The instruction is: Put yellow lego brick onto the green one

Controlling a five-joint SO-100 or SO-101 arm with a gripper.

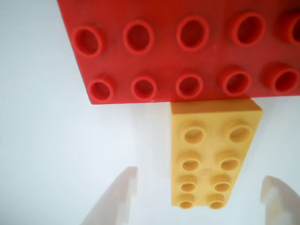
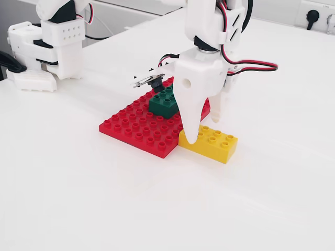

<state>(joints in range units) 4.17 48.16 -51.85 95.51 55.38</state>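
One yellow brick (image 2: 211,141) touches one red plate (image 2: 137,127); one green brick (image 2: 164,102) sits atop it; gripper (image 2: 204,127) spread apart, straddling yellow.

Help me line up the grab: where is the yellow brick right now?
In the fixed view the yellow brick lies on the table against the red plate's right front edge, under the open claw; the green brick sits on that plate behind it.

Yellow lego brick (image 2: 212,142) flat on table, studs up, green one (image 2: 165,102) studs up, well apart.
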